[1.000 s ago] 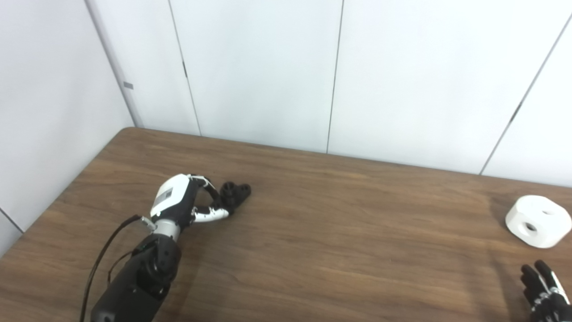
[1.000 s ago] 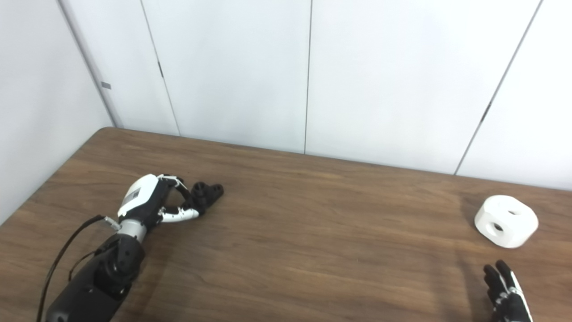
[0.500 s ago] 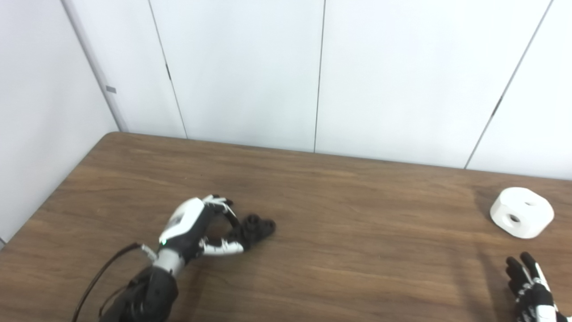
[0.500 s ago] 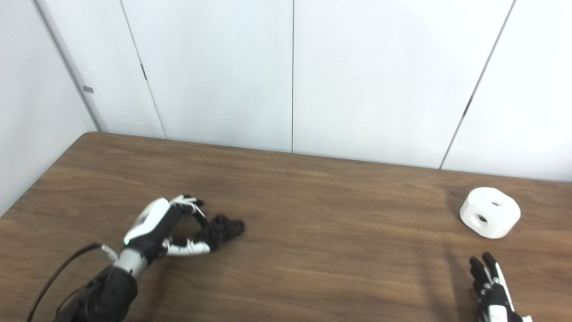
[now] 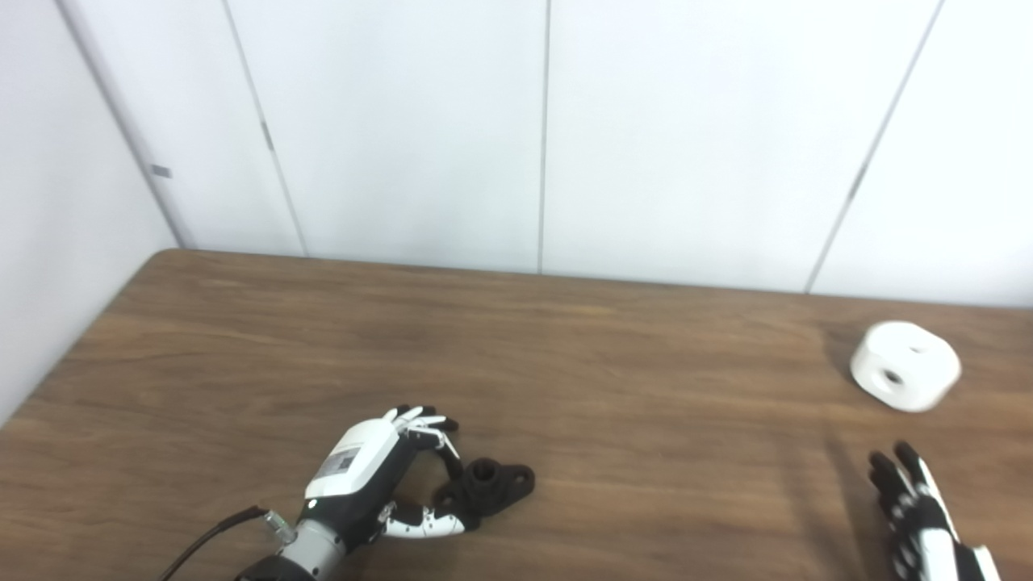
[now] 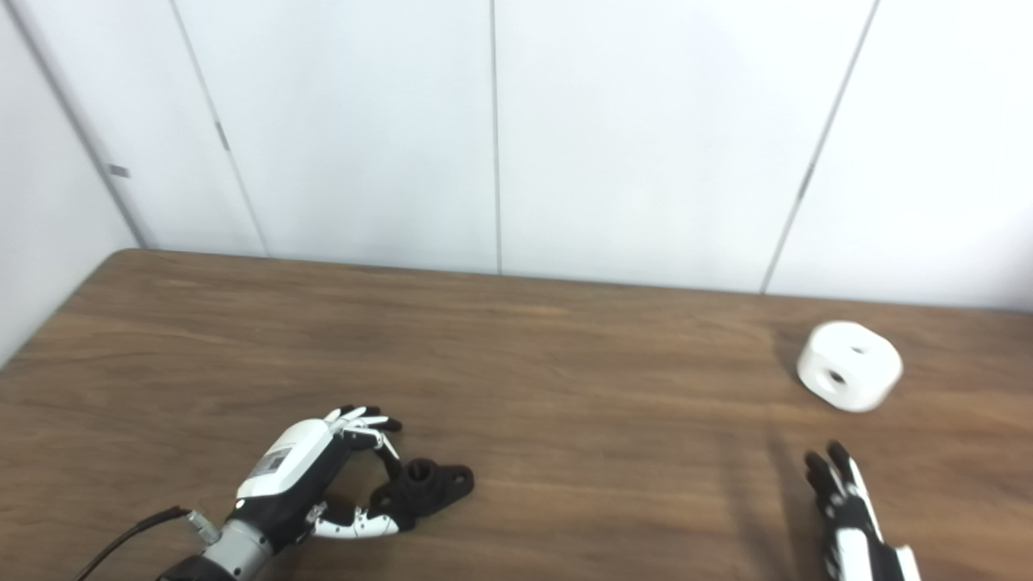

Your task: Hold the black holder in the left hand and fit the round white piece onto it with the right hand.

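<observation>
On table (image 5: pixel 613 387), left hand (image 5: pixel 363 476) pinches black holder (image 5: pixel 491 482); its grey label is unreadable. Right hand (image 6: pixel 847 508), fingers straight and empty, sits near round white piece (image 6: pixel 849 365). Both views match.

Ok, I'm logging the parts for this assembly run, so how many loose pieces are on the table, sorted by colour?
Black: 1, the black holder, with the left hand curled at it.
White: 1, the round white piece, lying free beyond the right hand.
Total: 2
</observation>
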